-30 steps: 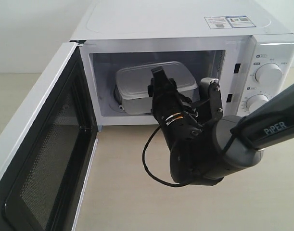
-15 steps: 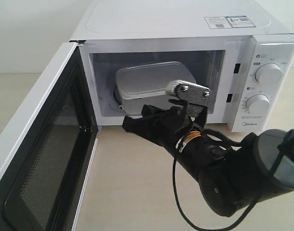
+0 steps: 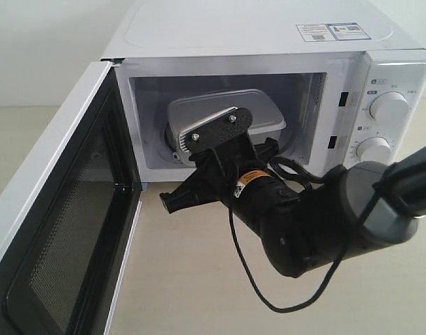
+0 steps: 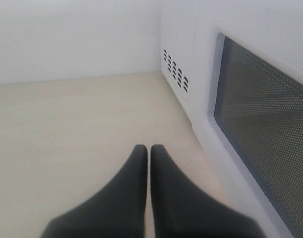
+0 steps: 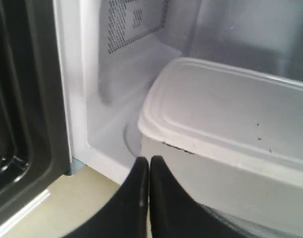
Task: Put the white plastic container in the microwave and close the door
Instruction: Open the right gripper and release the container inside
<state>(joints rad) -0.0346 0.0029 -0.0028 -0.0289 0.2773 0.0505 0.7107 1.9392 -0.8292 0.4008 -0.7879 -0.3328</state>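
Observation:
The white plastic container (image 3: 263,110) sits inside the microwave (image 3: 254,35), lid on, toward the cavity's left; the right wrist view shows it close up (image 5: 230,114). The door (image 3: 52,230) stands wide open on the left, with its black inner frame (image 5: 22,124) showing. My right gripper (image 3: 168,202) is shut and empty just outside the cavity's front lip, pointing in toward the container, and its tips (image 5: 149,158) are apart from the container. My left gripper (image 4: 149,147) is shut and empty over the table, beside the door's outer mesh window (image 4: 260,124); it is out of the exterior view.
Two round dials (image 3: 389,106) (image 3: 373,149) sit on the microwave's right panel. Vent slots (image 4: 175,77) mark its side wall. My right arm and a loose black cable (image 3: 268,293) fill the table in front of the cavity.
My right gripper has shut. It drew back out of the cavity and swung left, and it now points toward the container.

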